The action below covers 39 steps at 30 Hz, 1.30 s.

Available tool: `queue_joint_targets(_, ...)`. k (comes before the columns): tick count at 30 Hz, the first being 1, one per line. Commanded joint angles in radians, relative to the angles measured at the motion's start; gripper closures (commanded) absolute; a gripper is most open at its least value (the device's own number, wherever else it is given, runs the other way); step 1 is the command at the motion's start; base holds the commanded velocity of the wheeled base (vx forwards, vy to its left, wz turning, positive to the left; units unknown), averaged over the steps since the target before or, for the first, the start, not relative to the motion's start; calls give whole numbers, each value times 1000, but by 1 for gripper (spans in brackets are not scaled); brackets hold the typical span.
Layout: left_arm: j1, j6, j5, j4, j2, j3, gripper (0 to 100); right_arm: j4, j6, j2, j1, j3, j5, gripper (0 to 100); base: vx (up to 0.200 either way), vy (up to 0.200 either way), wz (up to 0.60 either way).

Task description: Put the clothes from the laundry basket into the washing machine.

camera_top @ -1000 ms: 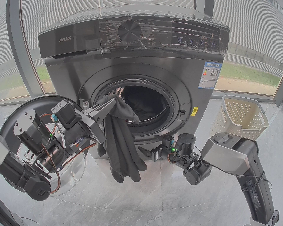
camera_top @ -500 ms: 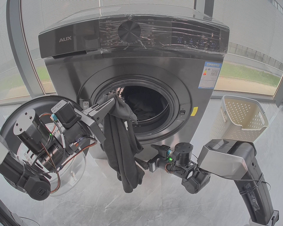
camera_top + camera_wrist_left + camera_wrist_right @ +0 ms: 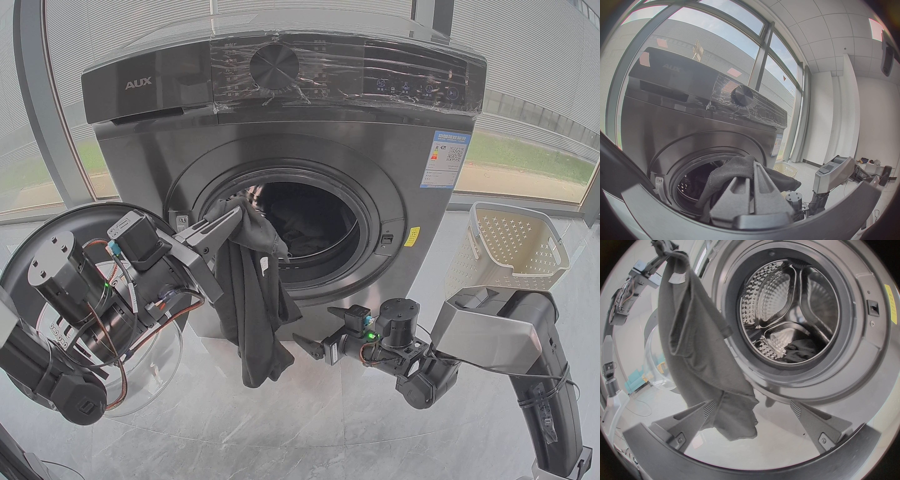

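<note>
At the left rim of the single dark grey metal washing machine (image 3: 375, 156) opening, the left gripper (image 3: 234, 215) clamps one limp, creased dark grey garment (image 3: 253, 300) that hangs down the front; a second dark garment (image 3: 800, 351) lies in the drum (image 3: 775, 302). Low beside the hem, the right gripper (image 3: 315, 326) gapes, holding nothing. One cream perforated plastic laundry basket (image 3: 519, 250) stands right of the machine

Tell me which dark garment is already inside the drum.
The crumpled garment lying on the drum floor. The other garment hangs outside, down the washing machine's front, clamped in the left gripper.
</note>
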Motion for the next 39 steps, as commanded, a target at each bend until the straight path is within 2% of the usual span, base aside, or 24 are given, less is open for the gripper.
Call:
queue_joint_targets(1, -5, 0, 0, -1, -2, 0, 100, 37, -9, 29, -39, -93, 0, 0, 0, 0, 0)
queue_joint_targets(5, -5, 1, 0, -1, -2, 1, 100, 78, -12, 83, -35, -190, 1, 0, 0, 0, 0)
queue_joint_targets(13, -5, 0, 0, -1, -2, 1, 100, 126, -24, 115, -4, -276, 1, 0, 0, 0, 0)
queue_joint_targets(21, -7, 0, 0, -1, 0, 3, 100, 121, -24, 104, 7, -288, 4, 0, 0, 0, 0)
queue_joint_targets(27, -7, 0, 0, -1, 0, 3, 100, 107, -16, 103, 50, -313, 47, 0, 0, 0, 0)
queue_joint_targets(34, -5, 0, 0, -1, 3, 9, 100, 84, -19, 140, 79, -397, 55, 0, 0, 0, 0)
queue_joint_targets(35, -5, 0, 0, -1, 3, 9, 100, 75, -21, 147, 79, -408, 55, 100, 0, 0, 0)
queue_joint_targets(39, -3, 0, 0, -1, 5, 10, 100, 61, -19, 152, 77, -415, 55, 100, 0, 0, 0)
